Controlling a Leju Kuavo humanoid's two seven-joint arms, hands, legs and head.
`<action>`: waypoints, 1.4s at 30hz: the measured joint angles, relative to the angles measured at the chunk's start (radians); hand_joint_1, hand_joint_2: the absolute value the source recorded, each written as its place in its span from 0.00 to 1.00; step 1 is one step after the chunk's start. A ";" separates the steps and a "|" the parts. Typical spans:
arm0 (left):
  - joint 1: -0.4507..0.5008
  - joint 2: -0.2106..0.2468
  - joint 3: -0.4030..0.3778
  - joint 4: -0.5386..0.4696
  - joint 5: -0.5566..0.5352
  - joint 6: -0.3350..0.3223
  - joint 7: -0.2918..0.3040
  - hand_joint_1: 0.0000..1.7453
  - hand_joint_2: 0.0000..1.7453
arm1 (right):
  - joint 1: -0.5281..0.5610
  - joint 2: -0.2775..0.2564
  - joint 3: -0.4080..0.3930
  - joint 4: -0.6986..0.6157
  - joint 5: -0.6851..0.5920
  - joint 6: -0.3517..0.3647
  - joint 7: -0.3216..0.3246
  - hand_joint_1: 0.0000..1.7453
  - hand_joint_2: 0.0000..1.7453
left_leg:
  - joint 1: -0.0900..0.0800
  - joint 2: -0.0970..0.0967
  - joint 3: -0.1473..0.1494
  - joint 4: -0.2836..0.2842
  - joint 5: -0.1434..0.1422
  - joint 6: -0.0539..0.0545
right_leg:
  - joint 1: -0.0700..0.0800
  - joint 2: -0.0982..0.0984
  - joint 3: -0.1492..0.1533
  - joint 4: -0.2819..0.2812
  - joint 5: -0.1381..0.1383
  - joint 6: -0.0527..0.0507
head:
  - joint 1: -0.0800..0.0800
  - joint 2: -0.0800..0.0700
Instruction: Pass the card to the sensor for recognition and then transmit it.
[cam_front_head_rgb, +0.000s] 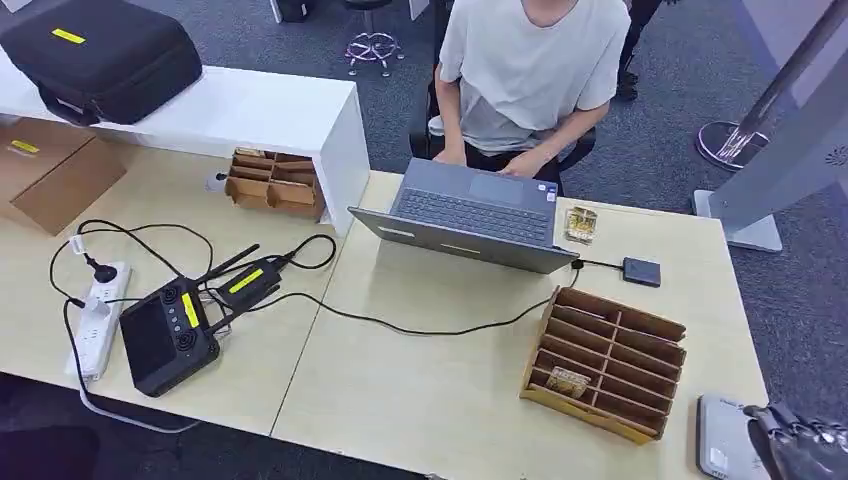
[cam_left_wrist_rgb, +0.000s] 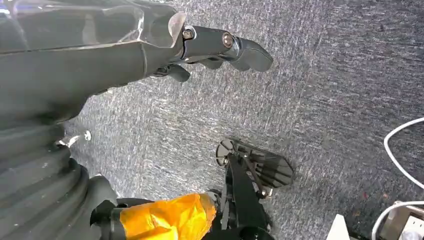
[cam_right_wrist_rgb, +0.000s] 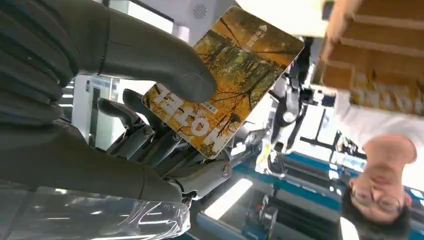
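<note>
Printed on the autumn-forest card (cam_right_wrist_rgb: 225, 80), pinched in the right hand (cam_right_wrist_rgb: 150, 125): large white letters, upside down and partly under the thumb, not surely readable. Small white print near the card's far corner, too small to read. Yellow labels elsewhere blank or illegible.

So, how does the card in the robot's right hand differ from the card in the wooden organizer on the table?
The card in the right hand is pinched between thumb and fingers, off the table; the other card lies loose in a slot of the wooden organizer. The held card shows white lettering up close; the other is too small to read. Both have an orange-brown picture.
</note>
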 joint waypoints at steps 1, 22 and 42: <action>0.000 0.000 0.000 0.000 0.000 0.000 0.000 0.00 1.00 | -0.003 0.001 0.003 0.016 0.000 0.000 0.005 1.00 1.00 | 0.000 0.000 0.000 0.000 0.000 0.000 | 0.000 0.000 0.000 0.000 0.000 0.000 | 0.000 0.000; 0.000 0.000 0.000 0.000 -0.004 0.001 0.000 0.00 1.00 | -0.127 0.074 -0.008 0.430 -0.043 -0.006 -0.040 1.00 1.00 | 0.000 0.001 0.001 0.000 0.000 0.000 | 0.000 0.001 0.001 0.000 0.000 0.000 | 0.000 0.000; 0.001 0.001 0.000 0.000 -0.016 0.003 0.000 0.00 1.00 | -0.151 0.105 -0.015 0.444 -0.052 -0.005 -0.044 1.00 1.00 | 0.000 0.003 0.006 0.000 -0.001 0.001 | 0.000 0.002 0.006 0.000 0.000 0.000 | 0.000 0.000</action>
